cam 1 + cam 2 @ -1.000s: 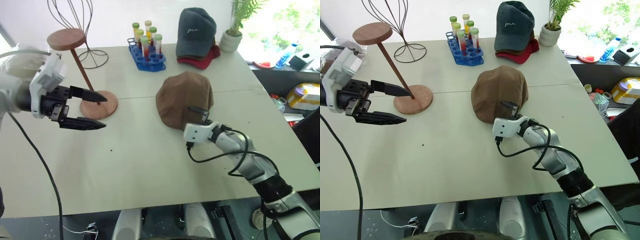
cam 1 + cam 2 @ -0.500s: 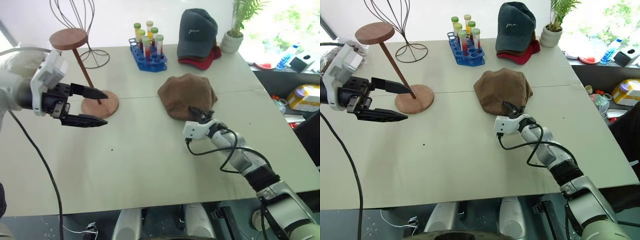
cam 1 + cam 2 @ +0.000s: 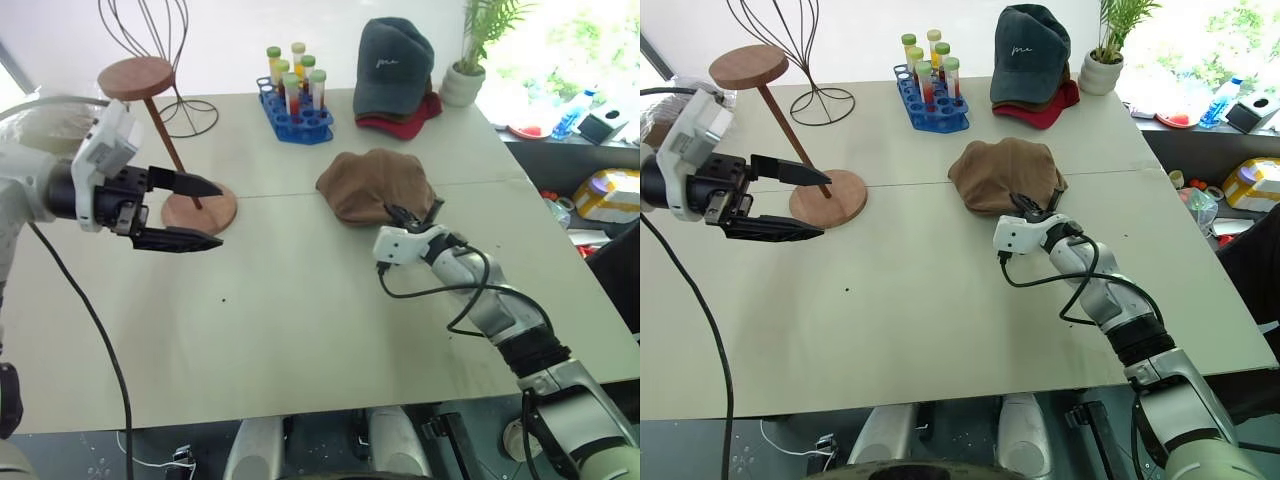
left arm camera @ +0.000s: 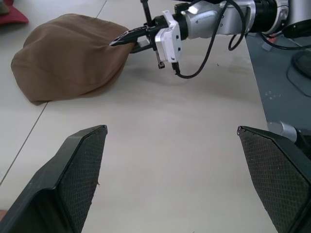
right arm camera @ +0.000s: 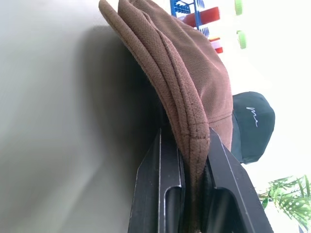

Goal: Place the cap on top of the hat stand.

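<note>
On the pale table point(image 3: 940, 330), to the right of the hat stand point(image 3: 790, 130): the right gripper point(image 3: 1025, 207) has the brown cap point(image 3: 1002, 172) pinched at its near edge.

The grasp step looks done: the right wrist view shows both black fingers point(image 5: 155, 184) clamped on the doubled brim, the rest of the cap resting on the table. The left gripper point(image 3: 185, 213) hangs just in front of the stand's base disc with its jaws spread wide and nothing between them. What seems to come next is a lift clear of the table and a carry across to the stand's top disc point(image 3: 748, 66), well apart and higher up. The soft fabric may sag from a one-edge hold.
</note>
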{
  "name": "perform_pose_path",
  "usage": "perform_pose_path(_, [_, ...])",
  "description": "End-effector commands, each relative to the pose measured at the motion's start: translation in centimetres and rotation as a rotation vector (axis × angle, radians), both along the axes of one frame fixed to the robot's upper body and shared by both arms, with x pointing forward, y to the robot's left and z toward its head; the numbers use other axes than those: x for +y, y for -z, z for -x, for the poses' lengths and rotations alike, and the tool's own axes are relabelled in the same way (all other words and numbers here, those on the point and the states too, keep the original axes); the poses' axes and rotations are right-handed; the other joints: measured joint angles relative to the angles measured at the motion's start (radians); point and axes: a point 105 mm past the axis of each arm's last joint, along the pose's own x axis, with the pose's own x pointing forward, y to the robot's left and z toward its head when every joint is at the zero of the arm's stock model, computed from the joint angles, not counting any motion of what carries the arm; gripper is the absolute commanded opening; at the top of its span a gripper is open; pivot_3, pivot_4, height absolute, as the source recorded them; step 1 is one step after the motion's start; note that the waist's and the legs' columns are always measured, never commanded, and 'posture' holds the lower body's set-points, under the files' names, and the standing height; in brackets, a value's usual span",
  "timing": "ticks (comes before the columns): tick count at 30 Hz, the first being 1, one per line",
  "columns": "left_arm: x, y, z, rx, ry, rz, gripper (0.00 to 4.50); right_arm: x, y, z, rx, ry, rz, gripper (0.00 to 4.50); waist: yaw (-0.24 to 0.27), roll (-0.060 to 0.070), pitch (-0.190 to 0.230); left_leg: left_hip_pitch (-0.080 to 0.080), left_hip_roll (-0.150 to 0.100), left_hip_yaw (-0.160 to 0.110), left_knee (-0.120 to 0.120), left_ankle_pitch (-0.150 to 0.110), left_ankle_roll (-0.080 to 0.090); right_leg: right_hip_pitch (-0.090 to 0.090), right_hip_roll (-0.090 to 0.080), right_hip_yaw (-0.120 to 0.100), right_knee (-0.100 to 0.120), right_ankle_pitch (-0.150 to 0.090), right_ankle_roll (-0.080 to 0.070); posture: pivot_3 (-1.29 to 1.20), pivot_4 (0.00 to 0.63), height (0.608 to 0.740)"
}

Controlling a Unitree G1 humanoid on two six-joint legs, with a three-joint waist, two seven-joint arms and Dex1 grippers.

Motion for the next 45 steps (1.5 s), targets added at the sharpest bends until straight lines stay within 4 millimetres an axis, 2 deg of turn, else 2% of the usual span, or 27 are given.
perform_pose_path(1, [1.0,-2.1,0.7,-0.063,-0.066,0.073,4.5,0.5,-7.0,0.1,-0.154,-0.062,-0.061,0.04,-0.003,0.0,0.001,0.0,0.0,0.0,0.0,0.0,0.0,0.0,0.0,0.0,0.0,0.0,0.0,0.0,0.15,0.728])
perform_pose_path(4, [1.9,-2.4,1.3,-0.075,-0.123,0.106,4.5,0.9,-10.3,0.1,-0.201,-0.096,-0.077,0.04,-0.006,0.0,0.001,0.0,0.0,0.0,-0.001,0.0,0.0,-0.001,0.0,0.0,0.0,0.0,0.0,0.0,0.15,0.728])
perform_pose_path(8, [4.3,-3.3,2.1,-0.122,-0.258,0.128,4.5,2.7,-16.4,-0.2,-0.261,-0.147,-0.035,0.04,-0.012,0.001,0.002,0.001,0.001,0.0,-0.002,0.0,0.0,-0.001,0.001,0.001,0.001,0.001,-0.001,0.0,0.15,0.728])
perform_pose_path(11, [6.1,-3.8,2.6,-0.156,-0.349,0.135,4.5,5.2,-19.7,-0.5,-0.244,-0.182,-0.012,0.04,-0.014,0.001,0.002,0.001,0.002,0.0,-0.003,0.0,0.0,-0.002,0.002,0.001,0.0,0.001,-0.001,0.0,0.15,0.728])
perform_pose_path(14, [7.1,-3.9,3.0,-0.17,-0.398,0.134,4.5,8.0,-22.6,0.0,-0.29,-0.251,-0.013,0.04,-0.018,0.001,0.002,0.001,0.002,0.0,-0.003,0.0,0.0,-0.002,0.002,0.001,0.0,0.001,-0.002,0.0,0.15,0.728])
perform_pose_path(19, [8.9,-3.9,3.9,-0.182,-0.485,0.119,4.5,12.9,-25.9,0.6,-0.329,-0.362,-0.032,0.04,-0.029,0.001,0.002,0.001,0.003,0.001,-0.004,0.0,-0.001,-0.003,0.002,0.001,0.001,0.001,-0.002,0.0,0.15,0.728])
perform_pose_path(24, [10.5,-4.1,4.4,-0.194,-0.556,0.114,4.5,16.8,-27.8,0.8,-0.315,-0.402,-0.018,0.04,-0.032,0.001,0.002,0.001,0.003,0.002,-0.009,0.002,-0.004,-0.007,0.003,0.001,0.001,0.001,-0.002,0.0,0.15,0.728])
perform_pose_path(30, [11.3,-4.0,4.9,-0.187,-0.599,0.104,4.5,20.9,-29.7,2.6,-0.319,-0.508,-0.048,0.04,-0.031,0.0,0.002,0.001,0.005,0.002,-0.018,0.006,-0.012,-0.012,0.004,0.001,0.002,0.002,-0.003,0.0,0.15,0.728])
perform_pose_path(33, [12.1,-4.4,5.3,-0.185,-0.622,0.117,4.5,22.4,-29.9,3.3,-0.322,-0.57,-0.083,0.04,-0.033,-0.001,0.001,0.001,0.006,0.002,-0.019,0.007,-0.012,-0.013,0.006,0.001,0.002,0.002,-0.003,0.0,0.15,0.728])
perform_pose_path(39, [13.2,-5.9,5.5,-0.209,-0.649,0.146,4.5,25.6,-29.5,6.3,-0.343,-0.786,-0.125,0.04,-0.036,-0.001,0.001,0.001,0.008,0.003,-0.02,0.007,-0.013,-0.014,0.008,0.001,0.002,0.003,-0.005,0.0,0.15,0.728])
perform_pose_path(45, [12.9,-5.8,5.6,-0.218,-0.65,0.148,4.5,27.7,-28.9,7.1,-0.336,-0.845,-0.159,0.04,-0.04,-0.002,0.001,0.001,0.009,0.003,-0.02,0.008,-0.014,-0.014,0.009,0.001,0.002,0.003,-0.007,0.0,0.15,0.728])
